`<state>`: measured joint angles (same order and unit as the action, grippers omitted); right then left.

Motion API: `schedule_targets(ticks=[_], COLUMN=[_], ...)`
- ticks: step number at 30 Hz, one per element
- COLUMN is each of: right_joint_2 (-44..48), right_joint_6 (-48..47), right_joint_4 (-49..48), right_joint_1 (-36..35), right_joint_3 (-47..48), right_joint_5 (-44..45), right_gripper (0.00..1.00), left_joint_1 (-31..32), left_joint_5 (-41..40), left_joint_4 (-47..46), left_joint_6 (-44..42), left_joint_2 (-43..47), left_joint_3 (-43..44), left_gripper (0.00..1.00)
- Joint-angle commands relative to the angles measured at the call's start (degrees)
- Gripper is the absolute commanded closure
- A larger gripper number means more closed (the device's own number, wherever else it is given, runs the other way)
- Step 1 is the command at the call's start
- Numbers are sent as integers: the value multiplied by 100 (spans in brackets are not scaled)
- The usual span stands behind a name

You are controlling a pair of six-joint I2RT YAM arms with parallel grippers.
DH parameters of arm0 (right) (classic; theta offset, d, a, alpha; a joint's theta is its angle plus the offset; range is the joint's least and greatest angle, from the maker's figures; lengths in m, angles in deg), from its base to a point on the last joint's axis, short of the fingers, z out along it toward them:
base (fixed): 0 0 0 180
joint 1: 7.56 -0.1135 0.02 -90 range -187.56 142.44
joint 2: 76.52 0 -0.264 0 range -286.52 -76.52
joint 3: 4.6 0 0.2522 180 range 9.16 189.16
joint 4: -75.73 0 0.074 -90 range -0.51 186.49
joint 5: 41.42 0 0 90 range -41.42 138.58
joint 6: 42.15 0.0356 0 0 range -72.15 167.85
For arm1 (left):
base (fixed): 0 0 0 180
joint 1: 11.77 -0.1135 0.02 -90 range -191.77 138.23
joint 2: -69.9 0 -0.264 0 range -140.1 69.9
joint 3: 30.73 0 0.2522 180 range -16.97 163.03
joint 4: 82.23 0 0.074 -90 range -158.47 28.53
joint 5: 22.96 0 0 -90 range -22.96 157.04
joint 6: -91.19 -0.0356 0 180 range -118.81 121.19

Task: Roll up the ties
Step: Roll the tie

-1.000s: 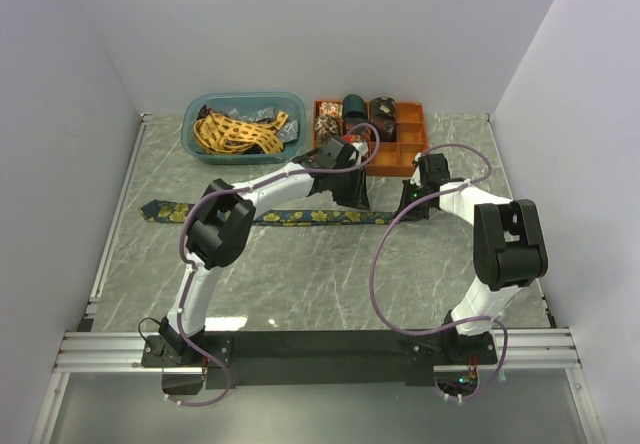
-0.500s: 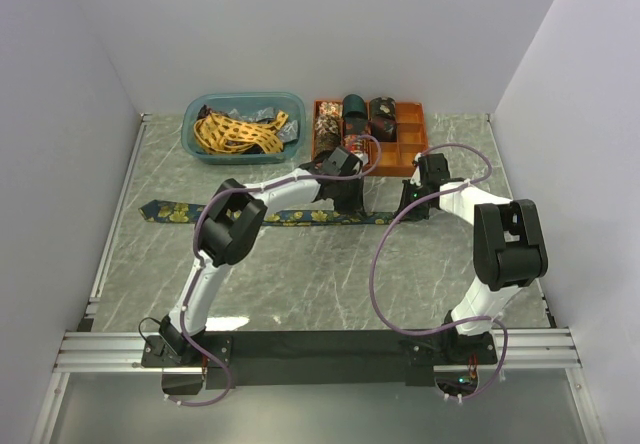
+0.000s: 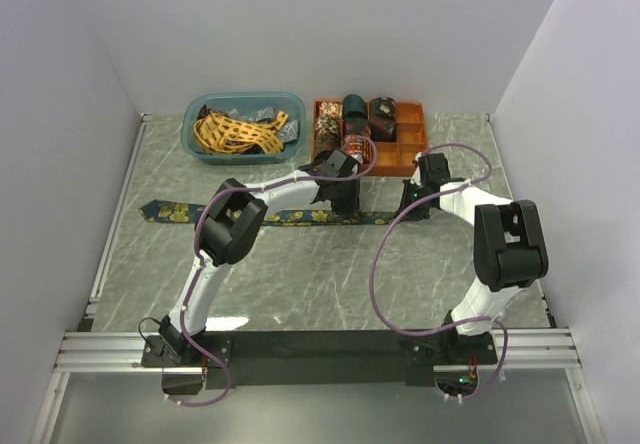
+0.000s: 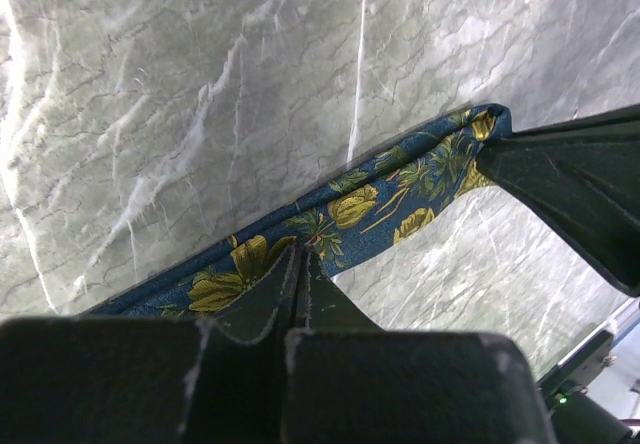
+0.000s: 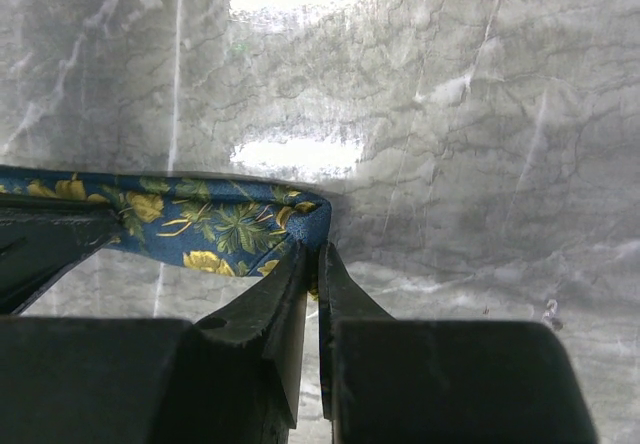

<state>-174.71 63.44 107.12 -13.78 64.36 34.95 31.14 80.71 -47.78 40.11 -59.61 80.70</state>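
— Where is the navy floral tie (image 3: 180,212) lying?

— It is stretching flat across the middle of the bench, its wider end pointing toward the left edge and its narrow end pointing toward the right edge.

— What are the grippers doing?

— The right gripper (image 5: 315,259) is pinching the tip of the narrow end, with its fingers pressed almost together on the cloth. The left gripper (image 4: 300,264) is sitting just beside it along the tie, its fingers closed together on the near hem.

— And what is sitting along the far edge?

— A teal bin (image 3: 192,136) is sitting toward the far-left corner, holding a heaped yellow lattice tie (image 3: 235,132). Just to its right an orange tray (image 3: 410,149) is holding several rolled ties (image 3: 355,109) in its left compartments.
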Motion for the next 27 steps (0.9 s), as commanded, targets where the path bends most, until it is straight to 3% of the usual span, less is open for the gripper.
schedule_targets(ticks=[1,4,17,27], right_joint_2=[388,555,784,670], right_joint_6=[101,181,734,1156], right_joint_4=[4,48,689,224], right_joint_1=[-28,-98,-960,-1382], right_joint_3=[114,114,482,755], right_joint_5=[71,289,1354,546], right_gripper=[96,100,100,100], left_joint_1=[-29,-38,-64,-108], left_joint_5=[-128,-102,48,136], left_joint_4=[-47,-38,-162,-267], left_joint_6=[125,160,301,432], left_joint_2=[-21,-65,-109,-109], left_joint_3=[-239,-248,-327,-424], left_gripper=[99,99,99,99])
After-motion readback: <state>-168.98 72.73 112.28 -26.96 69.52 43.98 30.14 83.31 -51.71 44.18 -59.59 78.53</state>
